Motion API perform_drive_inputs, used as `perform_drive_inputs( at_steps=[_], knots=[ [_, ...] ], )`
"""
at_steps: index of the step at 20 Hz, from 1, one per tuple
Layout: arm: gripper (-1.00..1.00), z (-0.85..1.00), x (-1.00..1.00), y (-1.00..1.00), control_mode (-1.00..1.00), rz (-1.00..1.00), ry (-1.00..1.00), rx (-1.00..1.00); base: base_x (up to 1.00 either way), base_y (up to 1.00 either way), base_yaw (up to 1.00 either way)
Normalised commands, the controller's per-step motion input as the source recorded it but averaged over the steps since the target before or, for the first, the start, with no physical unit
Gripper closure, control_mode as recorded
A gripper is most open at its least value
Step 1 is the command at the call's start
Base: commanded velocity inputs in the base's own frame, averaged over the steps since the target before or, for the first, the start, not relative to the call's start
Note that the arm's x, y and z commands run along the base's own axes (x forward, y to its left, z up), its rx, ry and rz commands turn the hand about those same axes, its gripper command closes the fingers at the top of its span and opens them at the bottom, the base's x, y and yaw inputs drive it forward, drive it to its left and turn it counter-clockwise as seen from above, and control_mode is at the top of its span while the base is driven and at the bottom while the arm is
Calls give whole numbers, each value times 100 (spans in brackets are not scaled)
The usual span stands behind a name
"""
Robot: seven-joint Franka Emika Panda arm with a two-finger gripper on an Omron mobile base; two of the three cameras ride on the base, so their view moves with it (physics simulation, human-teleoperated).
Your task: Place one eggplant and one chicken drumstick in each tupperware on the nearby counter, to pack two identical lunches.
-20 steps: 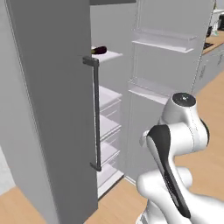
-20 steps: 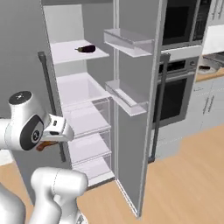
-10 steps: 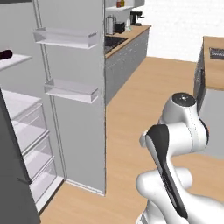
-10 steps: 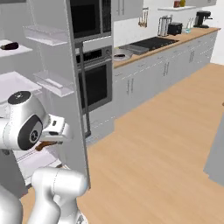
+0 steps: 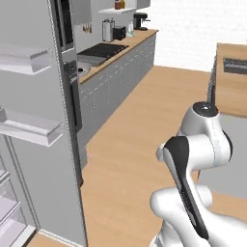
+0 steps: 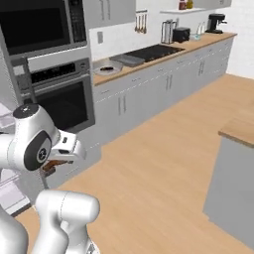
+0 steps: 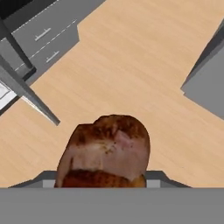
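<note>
Light-brown wooden counter [image 6: 163,57] over grey cabinets is now swinging into view as the base is turning from the fridge, gripper [image 7: 105,181] carrying a browned chicken drumstick [image 7: 106,151] clamped between its narrowly parted jaws toward the grey containers [image 6: 128,60].

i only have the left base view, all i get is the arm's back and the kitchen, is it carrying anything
Observer: Yes. The hand view shows a browned chicken drumstick right in front of the camera, held in the gripper.
Operator: are the tupperware in sight yet
Observer: In the right base view two shallow grey containers sit on the counter left of the black stovetop: a light grey bowl-like one and a darker tray-like one.
Operator: anything in them
Observer: Too small to tell for sure; the light one shows a dark spot inside.
</note>
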Motion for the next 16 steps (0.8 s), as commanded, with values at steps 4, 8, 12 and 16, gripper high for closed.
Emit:
perform_drive_inputs(
  at_steps=[4, 8, 12, 16],
  knots=[
    [100, 0, 0, 0, 100, 0, 0, 0, 100, -34, 36],
    [100, 0, 0, 0, 100, 0, 0, 0, 100, -75, 16],
    [100, 0, 0, 0, 100, 0, 0, 0, 100, -86, -1],
    [100, 0, 0, 0, 100, 0, 0, 0, 100, -26, 0]
  ],
)
